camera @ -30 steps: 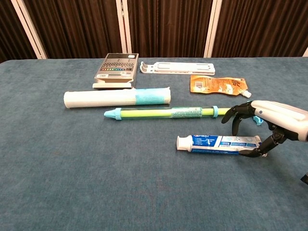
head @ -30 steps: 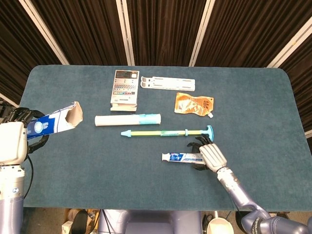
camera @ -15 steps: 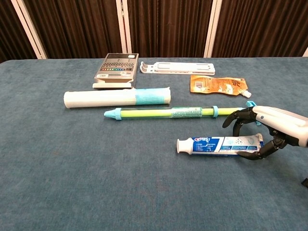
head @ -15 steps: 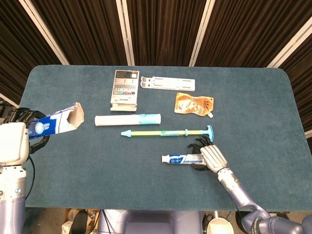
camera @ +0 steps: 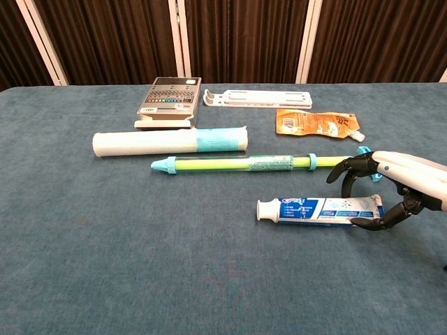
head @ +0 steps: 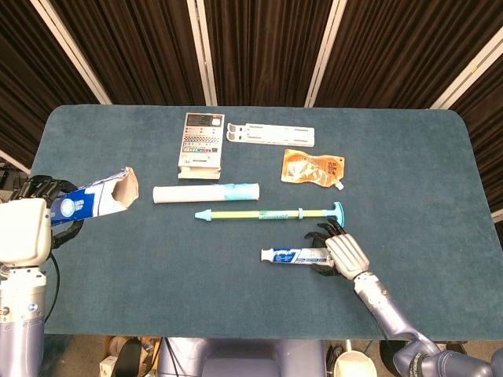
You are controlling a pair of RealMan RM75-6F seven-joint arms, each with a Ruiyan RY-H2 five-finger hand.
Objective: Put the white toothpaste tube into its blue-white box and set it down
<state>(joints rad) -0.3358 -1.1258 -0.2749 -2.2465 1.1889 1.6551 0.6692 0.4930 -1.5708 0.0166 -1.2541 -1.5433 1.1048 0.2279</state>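
Observation:
The white toothpaste tube [head: 292, 255] with blue print lies flat on the table, cap to the left; in the chest view the tube [camera: 318, 209] shows its crimped end toward my right hand. My right hand [head: 344, 254] hovers at that end. In the chest view the right hand [camera: 398, 185] has its fingers arched over the tube's tail and its thumb low beside it, spread apart, with no firm grip visible. My left hand [head: 23, 232] grips the blue-white box [head: 94, 200] above the table's left edge, its open mouth facing right. The left hand is outside the chest view.
A yellow-green rod with blue ends [head: 267, 213] lies just behind the tube. Further back are a white and blue roll [head: 206, 193], a calculator [head: 200, 140], a white strip [head: 269, 133] and an orange pouch [head: 313, 167].
My left hand has carried the box a little to the right. My right hand has drawn slightly back toward the tube's tail, and the tube has shifted a little.

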